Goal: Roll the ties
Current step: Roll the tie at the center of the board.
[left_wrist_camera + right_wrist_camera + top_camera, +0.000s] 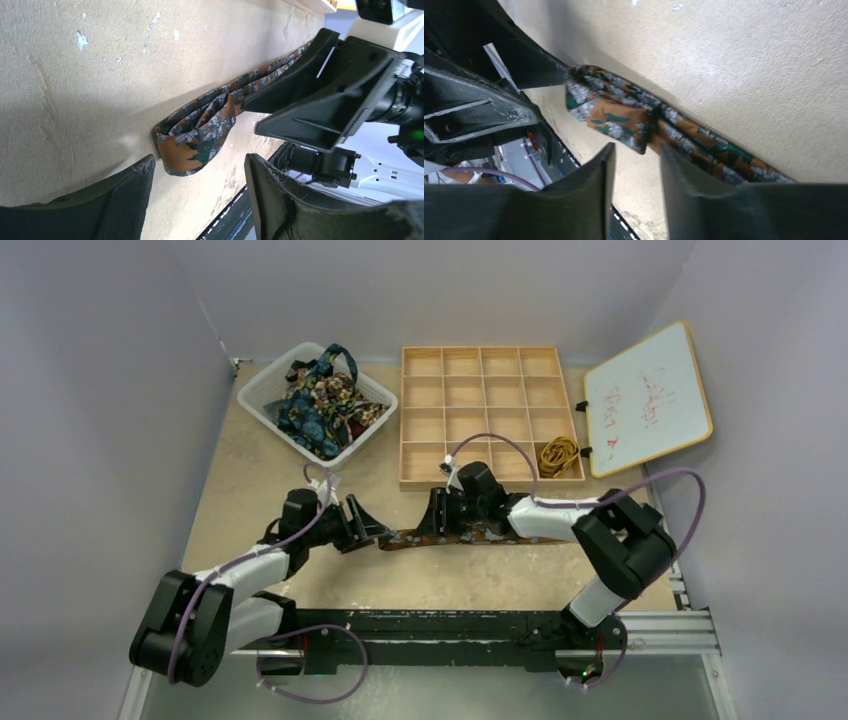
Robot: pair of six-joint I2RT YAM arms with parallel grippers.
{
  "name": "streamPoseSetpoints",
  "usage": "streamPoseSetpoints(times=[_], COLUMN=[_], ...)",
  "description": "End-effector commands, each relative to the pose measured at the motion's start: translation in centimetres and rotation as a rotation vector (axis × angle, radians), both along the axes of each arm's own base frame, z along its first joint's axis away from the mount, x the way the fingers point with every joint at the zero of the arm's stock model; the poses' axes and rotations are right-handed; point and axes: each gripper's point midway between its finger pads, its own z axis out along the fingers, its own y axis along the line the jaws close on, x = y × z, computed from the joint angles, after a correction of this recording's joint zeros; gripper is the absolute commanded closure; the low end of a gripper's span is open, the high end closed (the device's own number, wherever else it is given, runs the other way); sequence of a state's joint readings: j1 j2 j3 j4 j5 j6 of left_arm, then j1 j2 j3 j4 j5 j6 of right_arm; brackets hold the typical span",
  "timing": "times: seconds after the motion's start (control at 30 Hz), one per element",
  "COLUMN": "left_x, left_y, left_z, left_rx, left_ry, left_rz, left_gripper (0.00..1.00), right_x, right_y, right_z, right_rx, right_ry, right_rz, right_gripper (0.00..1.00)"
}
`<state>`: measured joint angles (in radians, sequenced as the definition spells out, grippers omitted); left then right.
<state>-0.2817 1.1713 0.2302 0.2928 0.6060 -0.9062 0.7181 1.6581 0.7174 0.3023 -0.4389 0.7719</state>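
1. At the far left of the table (250,490), a white basket (262,405) holds a tangled heap of ties (320,400), blue-teal and brown floral among them.
2. In front of the basket, the left gripper (199,162) sits low over the table. Its two fingers are spread wide and pinch nothing. The folded end of a tie lies just ahead of the gap between them.
3. That brown tie (405,538), blotched with orange and grey, lies on the table in a line running left to right between the two grippers. Its left end is doubled over into a small fold.
4. The right gripper (637,148) faces the left one from the other side, low over the same tie. Its fingers stand partway apart with a narrow gap, and no cloth is clamped between them. Whether a fingertip touches the cloth I cannot tell.
5. Beyond the right gripper stands a wooden tray (463,390) divided into square compartments. A gold-yellow tie (558,453) lies loosely coiled in the right-hand compartment of the nearest row.
6. At the far right rests a whiteboard (648,400) with an orange frame and red writing too small to read.
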Motion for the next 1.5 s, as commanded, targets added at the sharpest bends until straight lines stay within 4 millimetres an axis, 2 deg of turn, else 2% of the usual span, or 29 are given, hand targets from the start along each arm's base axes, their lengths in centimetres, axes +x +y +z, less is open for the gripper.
streamPoseSetpoints(times=[0.0,0.07,0.1,0.17,0.3,0.43,0.57,0.7,0.93,1.1,1.47], left_x=[0.3,0.2,0.2,0.0,-0.2,-0.3,-0.3,-0.3,-0.3,-0.3,-0.5], left_y=[0.7,0.8,0.8,0.8,1.0,0.8,0.6,0.3,0.0,-0.2,-0.7], left_z=[0.8,1.0,1.2,1.3,1.1,0.7,0.3,0.3,-0.4,-0.6,-1.6], left_rx=[0.031,0.037,0.036,0.041,0.056,0.048,0.036,0.018,-0.003,-0.020,-0.058], left_ry=[-0.044,-0.048,-0.054,-0.059,-0.049,-0.034,-0.022,-0.022,0.003,0.009,0.048], left_rz=[0.033,0.034,0.030,0.020,0.017,0.013,0.004,-0.007,-0.018,-0.016,-0.030], left_gripper=[0.35,0.34,0.34,0.34,0.34,0.34,0.35,0.35,0.36,0.36,0.43], right_x=[1.2,1.7,2.0,2.2,2.0,2.1,1.6,1.4,1.3,1.1,0.5], right_y=[-0.4,-0.6,-0.8,-0.9,-0.3,0.7,1.3,1.3,1.0,1.0,0.5], right_z=[3.7,4.5,4.7,5.1,5.3,3.7,2.2,1.3,-0.5,-0.4,-1.7], right_rx=[0.010,0.003,-0.007,-0.003,0.038,0.050,0.074,0.072,0.044,0.057,0.060], right_ry=[-0.115,-0.143,-0.152,-0.158,-0.148,-0.097,-0.037,-0.022,0.010,0.015,0.040], right_rz=[-0.014,-0.034,-0.054,-0.074,-0.059,-0.044,-0.031,-0.035,-0.048,-0.047,-0.078], right_gripper=[0.50,0.46,0.37,0.32,0.41,0.53,0.58,0.62,0.82,0.87,0.88])
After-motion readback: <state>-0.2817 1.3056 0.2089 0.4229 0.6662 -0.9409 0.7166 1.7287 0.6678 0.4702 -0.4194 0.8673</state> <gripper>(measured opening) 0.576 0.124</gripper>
